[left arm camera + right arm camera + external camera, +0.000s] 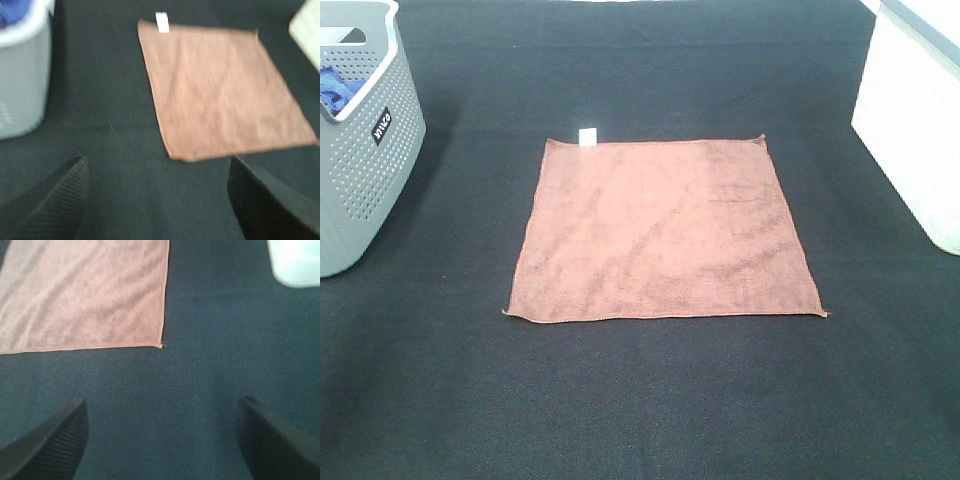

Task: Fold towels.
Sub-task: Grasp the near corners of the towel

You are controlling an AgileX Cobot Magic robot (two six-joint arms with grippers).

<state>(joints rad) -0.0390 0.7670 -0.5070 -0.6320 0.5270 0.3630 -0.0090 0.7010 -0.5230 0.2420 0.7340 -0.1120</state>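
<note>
Since the towel lies flat and square at the middle of the counter, it has no long axis; its near edge runs left to right. Both pairs of jaws stand open and empty, short of that edge: the left jaws face the near-left corner, the right jaws the near-right, neither clearly closer. Only the high view shows the whole towel, but no arm; the right wrist view misses the far-edge tag.
</note>
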